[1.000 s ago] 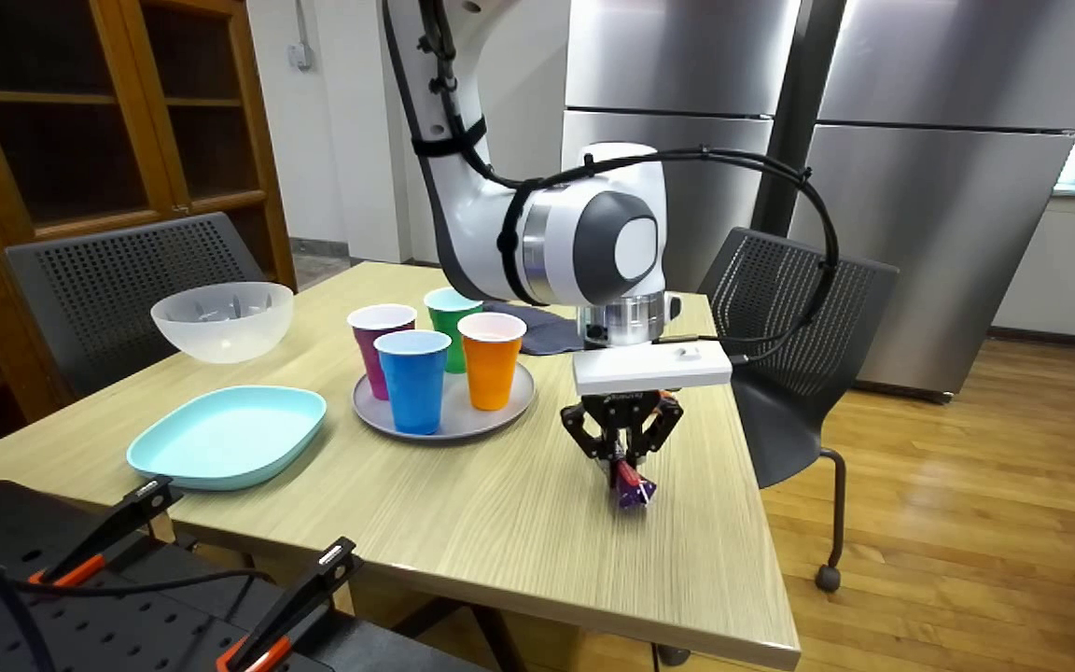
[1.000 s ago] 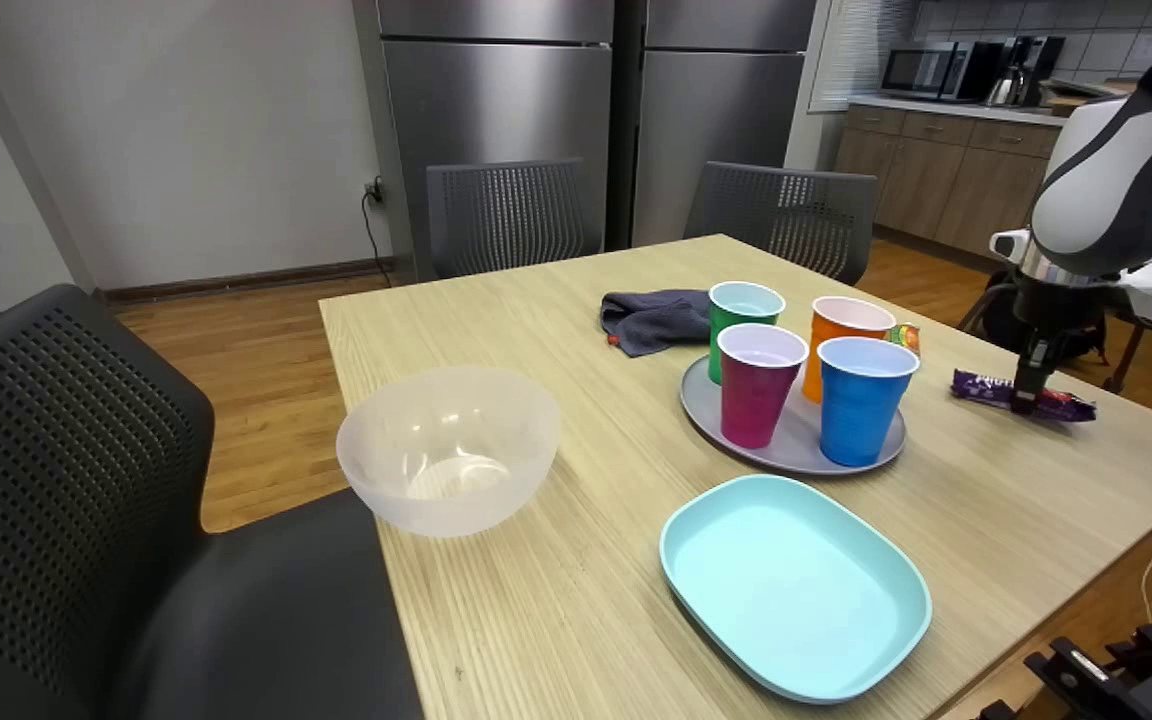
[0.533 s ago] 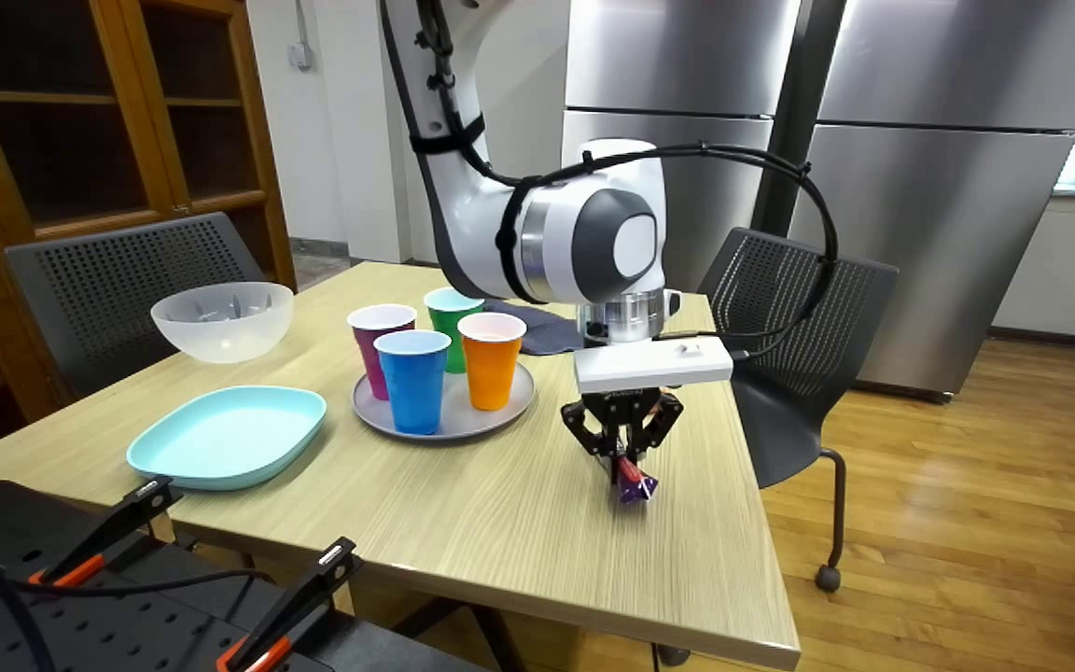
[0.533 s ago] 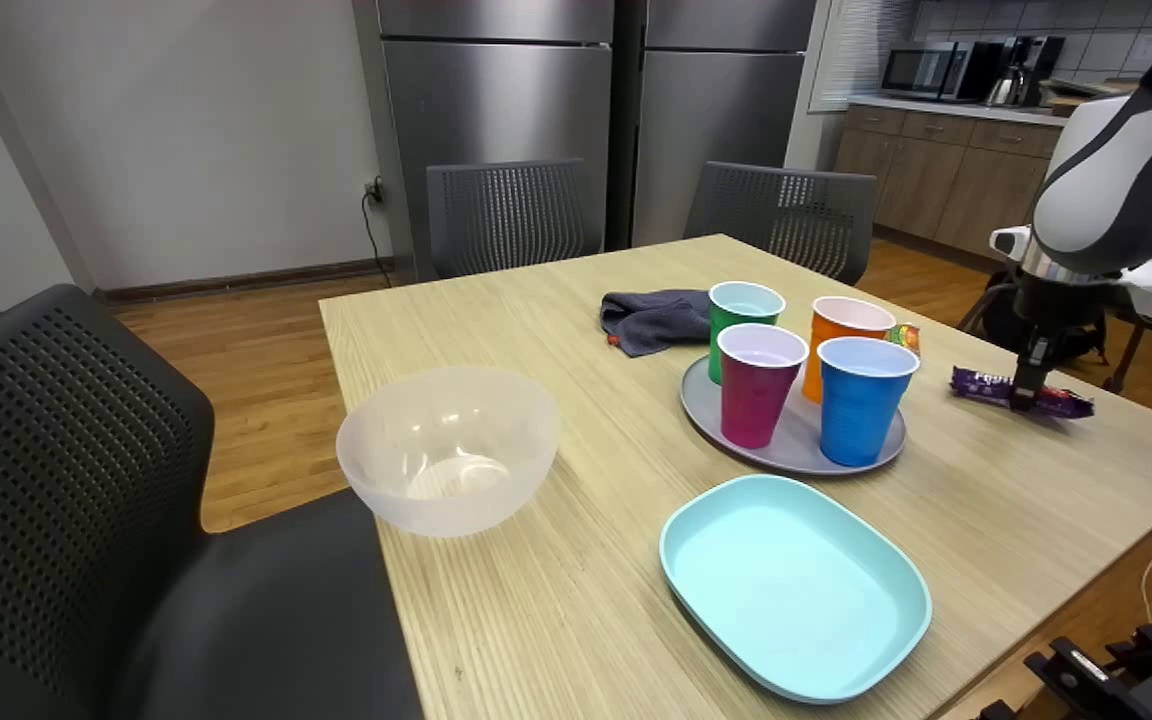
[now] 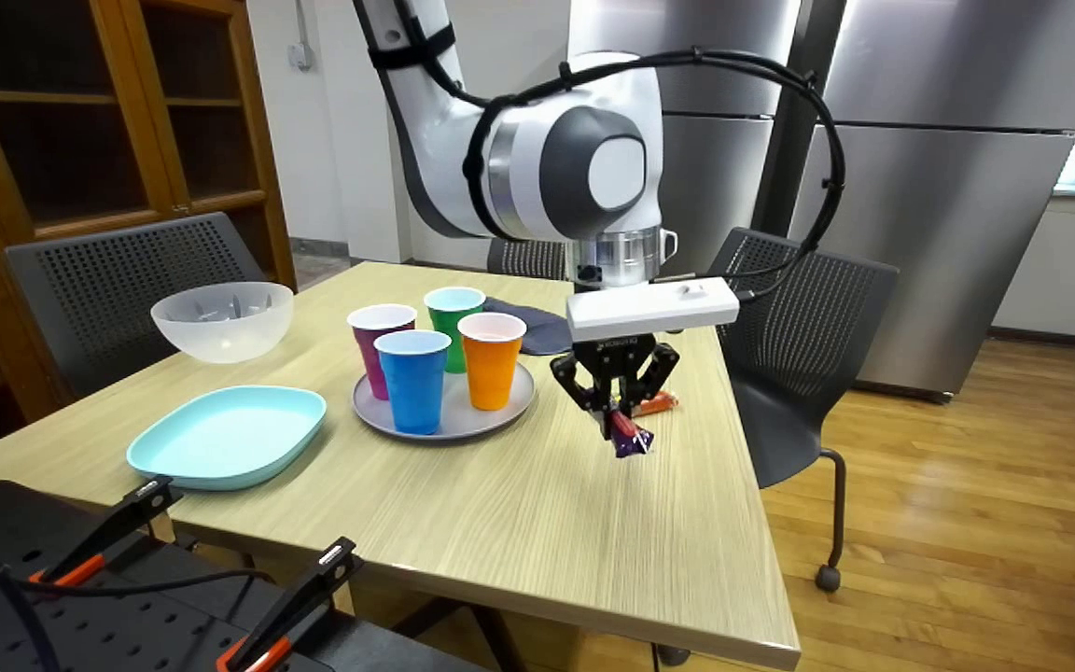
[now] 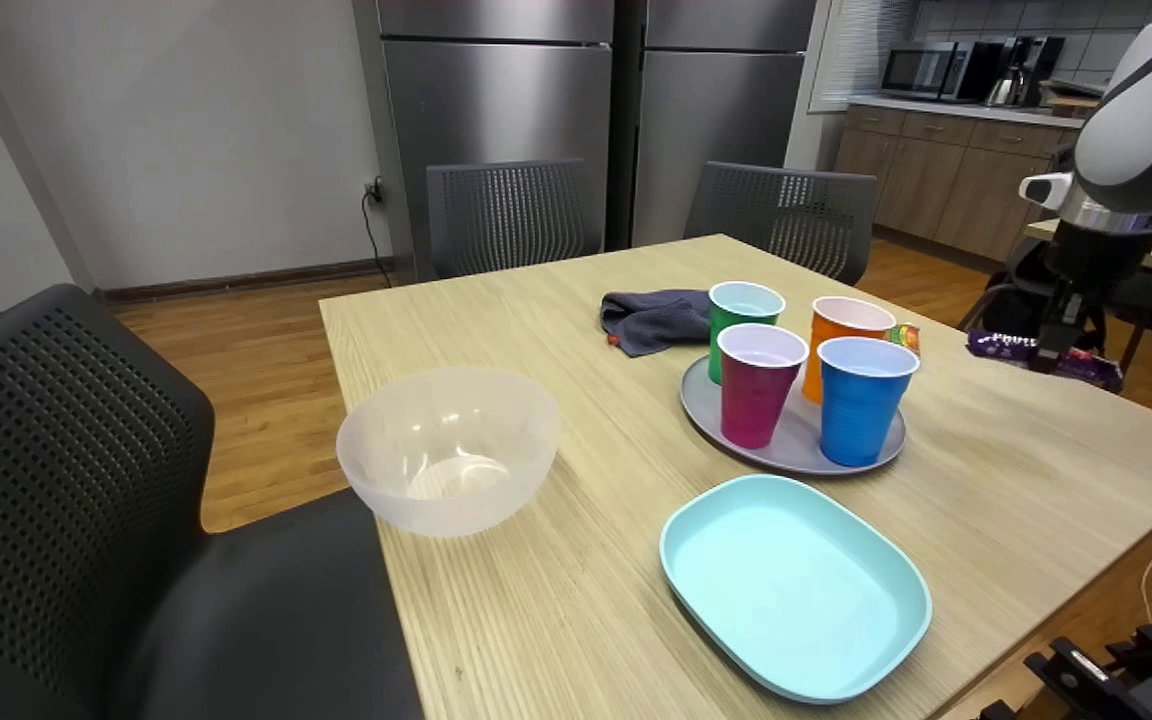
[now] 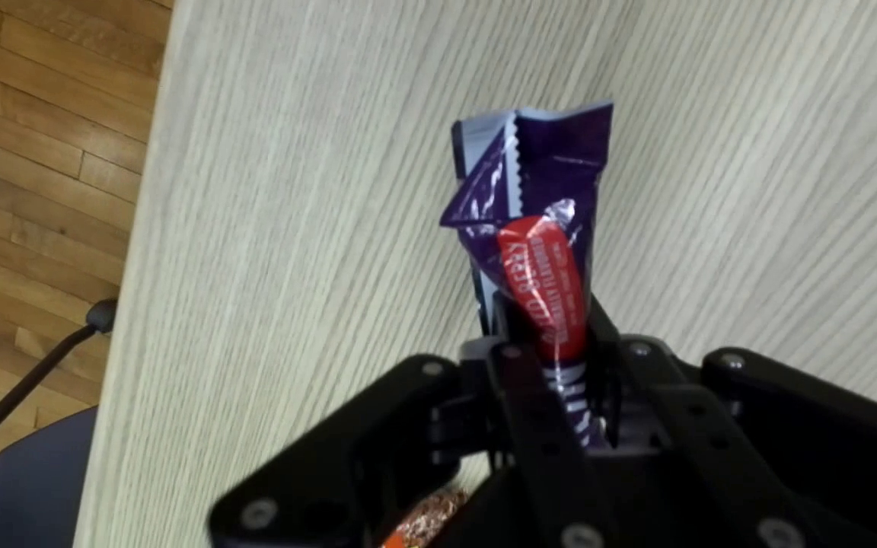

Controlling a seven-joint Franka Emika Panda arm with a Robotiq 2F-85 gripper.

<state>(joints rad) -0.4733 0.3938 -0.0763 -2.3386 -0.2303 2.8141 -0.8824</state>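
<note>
The pincer (image 7: 555,327) grips a purple-wrapped berry snack bar (image 7: 541,266), holding it above the bench (image 5: 537,523). It pinches the bar's narrow width near mid-length, leaving both ends jutting free, presumably so the weight balances. An orange-wrapped snack (image 5: 657,403) lies on the bench nearby, untouched. Farther off, four plastic cups (image 5: 414,387) stand upright on a gray plate (image 5: 463,425), which seems to keep them grouped.

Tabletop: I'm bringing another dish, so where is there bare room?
Bare tabletop lies between the bowl and turquoise tray, and from tray and grey plate across toward the gripper, which holds a purple packet aloft. Crowded: the plate, with four cups, the dark cloth near it.
</note>
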